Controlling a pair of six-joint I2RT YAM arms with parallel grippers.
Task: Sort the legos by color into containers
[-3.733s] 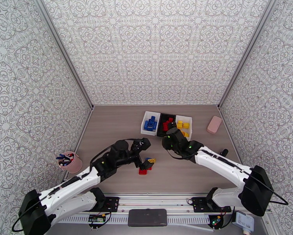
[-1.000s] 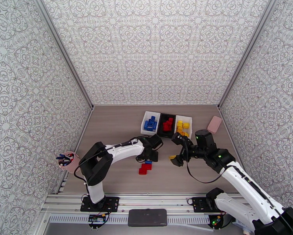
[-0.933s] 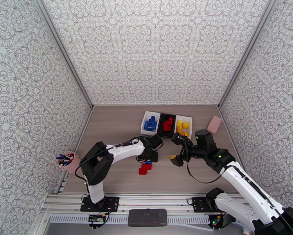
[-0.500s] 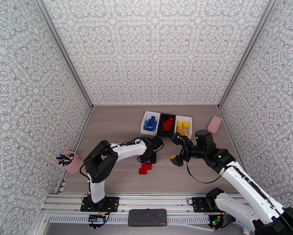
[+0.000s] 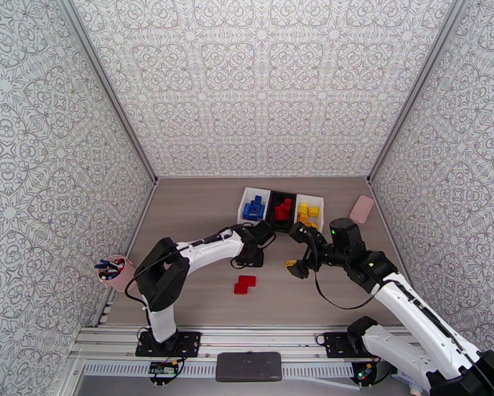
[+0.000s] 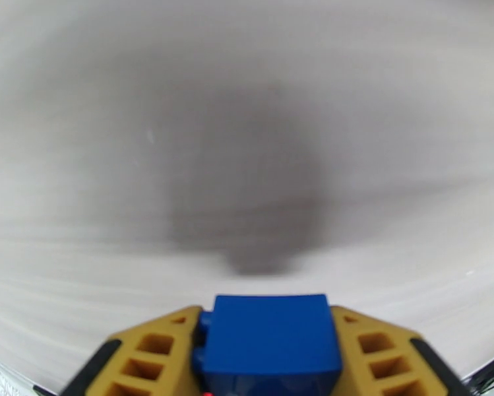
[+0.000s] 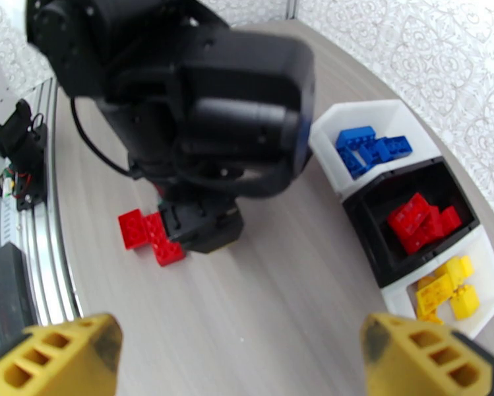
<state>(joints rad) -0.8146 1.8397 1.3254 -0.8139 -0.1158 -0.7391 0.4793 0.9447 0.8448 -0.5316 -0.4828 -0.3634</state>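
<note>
Since the left gripper [image 6: 266, 327] pinches a blue brick [image 6: 268, 348] above the table [image 6: 247, 94], it should carry it squarely over the left bin [image 7: 378, 110], among the blues, before releasing; the right gripper [image 7: 240, 351] stands spread wide.

desk [image 7: 273, 305]: matt, smooth wood grain is seen | blue brick [image 6: 268, 341]: glossy plastic | red bricks [image 7: 148, 235]: glossy plastic | bins [image 7: 322, 143]: smooth plastic, faintly shiny | right tool [image 7: 240, 331] fingers [image 7: 62, 358]: matt moulded plastic
</note>
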